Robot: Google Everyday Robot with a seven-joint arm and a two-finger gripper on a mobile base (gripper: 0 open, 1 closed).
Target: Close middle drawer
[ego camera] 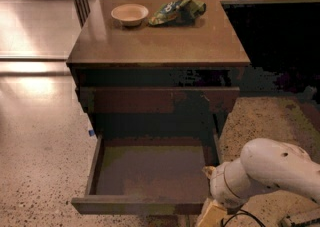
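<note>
The middle drawer (150, 171) of the dark brown cabinet stands pulled far out, its flat greyish-brown floor bare and its plain slab front (135, 206) at the bottom of the view. My white arm (270, 171) comes in from the lower right. My gripper (210, 215) sits at the drawer's front right corner, at the bottom edge of the view, with only a pale part of it showing.
The top drawer front (157, 100) above is nearly shut. On the cabinet top (160, 41) stand a small pale bowl (129, 14) and a green snack bag (177, 11). Speckled floor (40, 171) lies left of the cabinet. A dark area lies at the right.
</note>
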